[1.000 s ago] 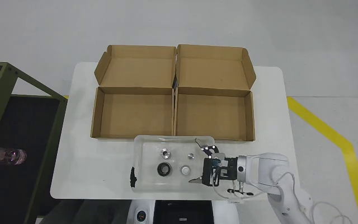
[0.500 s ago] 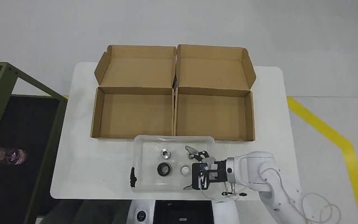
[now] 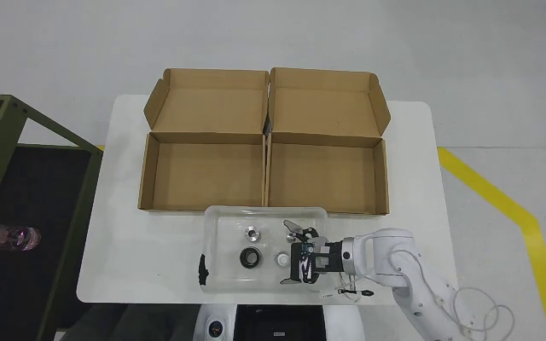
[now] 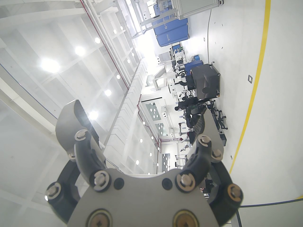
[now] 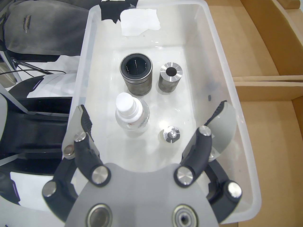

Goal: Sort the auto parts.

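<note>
A: What does the top view give you?

B: A white table (image 3: 119, 247) with 2 open cardboard boxes side by side at mid-frame, the left box (image 3: 205, 175) and the right box (image 3: 324, 177). Their lids are folded back toward the top of the frame. Just below them, at lower centre, sits 1 clear bin (image 3: 223, 213). The right gripper (image 3: 295, 253) hangs over the bin's right half.

A: And the parts?

B: From above I make out the linear bearing (image 3: 251, 257), the metal bushing (image 3: 252, 232) above it in the frame, and the white-capped bottle (image 3: 281, 257) just right of the bearing. The right wrist view settles the count at 4 items on the bin floor, all upright. There is 1 linear bearing (image 5: 136, 74), 1 metal bushing (image 5: 170, 76) just beside it, 1 white-capped bottle (image 5: 131, 114) and 1 small metal knob (image 5: 171, 135). That view also shows a paper label (image 5: 139, 22) and black tape (image 5: 113, 10) on one end wall.

A: The jaws?

B: In its own wrist view the right gripper (image 5: 152, 108) is spread wide and grips nothing. The bottle and the knob stand between its fingers, untouched. The left wrist view shows the left gripper (image 4: 136, 114) aimed at the hall ceiling, also wide open and holding nothing.
</note>
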{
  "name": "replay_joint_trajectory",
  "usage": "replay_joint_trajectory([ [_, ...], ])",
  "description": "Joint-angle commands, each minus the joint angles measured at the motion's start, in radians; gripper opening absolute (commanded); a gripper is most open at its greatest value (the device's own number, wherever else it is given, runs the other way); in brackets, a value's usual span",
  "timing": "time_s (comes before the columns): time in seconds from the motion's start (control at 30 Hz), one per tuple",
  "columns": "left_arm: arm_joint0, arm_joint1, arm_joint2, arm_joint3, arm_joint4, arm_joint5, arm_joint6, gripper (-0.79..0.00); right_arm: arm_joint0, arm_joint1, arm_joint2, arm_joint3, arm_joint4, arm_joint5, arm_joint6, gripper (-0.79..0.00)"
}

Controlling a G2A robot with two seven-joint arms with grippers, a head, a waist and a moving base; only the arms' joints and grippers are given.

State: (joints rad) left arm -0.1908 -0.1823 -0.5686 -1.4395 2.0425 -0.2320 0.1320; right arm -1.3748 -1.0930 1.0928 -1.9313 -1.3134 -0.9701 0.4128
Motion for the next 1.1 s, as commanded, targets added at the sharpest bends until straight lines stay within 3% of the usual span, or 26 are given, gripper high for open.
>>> replay_joint_trajectory([
  [0.0, 0.0, 0.0, 0.0, 0.0, 0.0, 0.0, 0.0, 0.0, 0.003, 0.001, -0.006, 0.006, -0.002, 0.002, 0.0, -0.086],
  [0.43, 0.0, 0.0, 0.0, 0.0, 0.0, 0.0, 0.0, 0.0, 0.028, 0.006, -0.041, 0.045, -0.01, 0.007, -0.01, -0.394],
  [0.7, 0.0, 0.0, 0.0, 0.0, 0.0, 0.0, 0.0, 0.0, 0.042, 0.009, -0.061, 0.057, -0.015, 0.007, -0.019, -0.483],
  [0.83, 0.0, 0.0, 0.0, 0.0, 0.0, 0.0, 0.0, 0.0, 0.049, 0.01, -0.068, 0.053, -0.02, 0.009, -0.028, -0.579],
  [1.03, 0.0, 0.0, 0.0, 0.0, 0.0, 0.0, 0.0, 0.0, 0.049, 0.015, -0.069, 0.032, -0.02, 0.003, -0.047, -0.785],
  [1.07, 0.0, 0.0, 0.0, 0.0, 0.0, 0.0, 0.0, 0.0, 0.048, 0.016, -0.069, 0.028, -0.019, 0.001, -0.051, -0.785],
])
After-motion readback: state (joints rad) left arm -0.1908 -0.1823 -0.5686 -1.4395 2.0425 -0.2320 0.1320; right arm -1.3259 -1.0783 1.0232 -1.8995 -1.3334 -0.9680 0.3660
